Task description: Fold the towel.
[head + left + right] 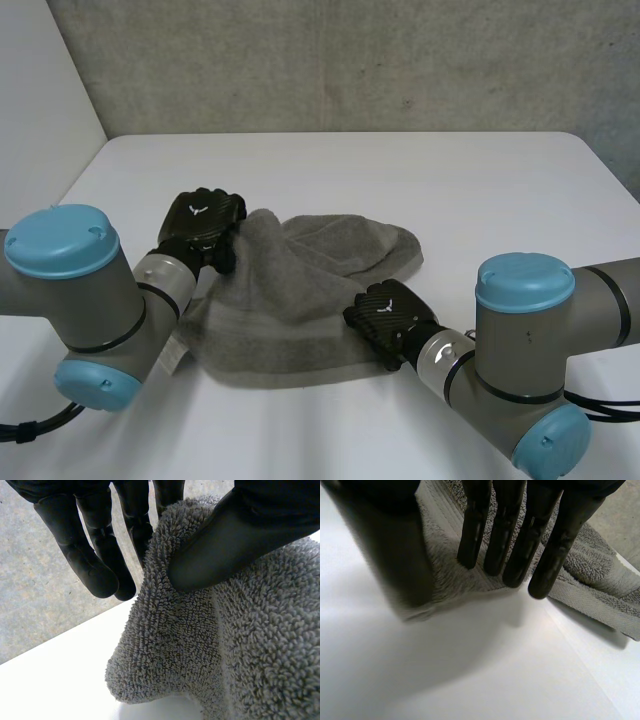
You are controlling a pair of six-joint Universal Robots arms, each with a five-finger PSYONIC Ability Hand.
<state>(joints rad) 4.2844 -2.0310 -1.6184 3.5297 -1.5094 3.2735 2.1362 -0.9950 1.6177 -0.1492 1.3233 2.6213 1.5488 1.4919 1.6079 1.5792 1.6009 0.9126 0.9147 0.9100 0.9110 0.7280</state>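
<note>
- A grey towel [300,290] lies rumpled in the middle of the white desk [480,190], bunched up rather than spread flat.
- Its near edge runs roughly left to right, with a flat woven band along it. Its far right part is heaped into soft folds.
- The left hand [205,225] is at the towel's far left corner. The thumb [225,545] is pressed into a raised fold of the pile, squeezing it against the fingers [145,530] behind, so this hand has the towel pinched.
- That corner stands up off the desk at the left hand, and the cloth drops away from it to the right.
- The right hand [385,312] sits at the towel's near right edge, back upward. It doesn't have hold of the cloth and only rests there.
- Both arms reach in from the near side, one at each end of the towel.
</note>
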